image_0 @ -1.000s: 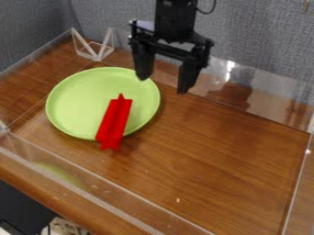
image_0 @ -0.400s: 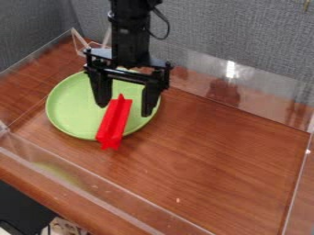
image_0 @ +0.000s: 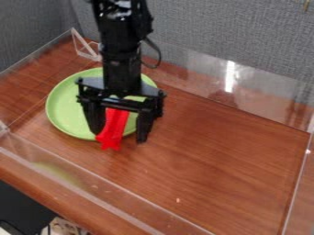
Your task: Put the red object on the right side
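Plastic, by the look of the red object [image_0: 113, 128], so likely light, stiff, fairly slick and hard to break. In the camera view it lies on the green plate [image_0: 66, 114], its near end reaching over the rim toward the bench [image_0: 221, 170]. The fingers [image_0: 119, 122] stand spread above it, one to each side. Best grip: across its narrow width near the middle, lest an end droop or twist.
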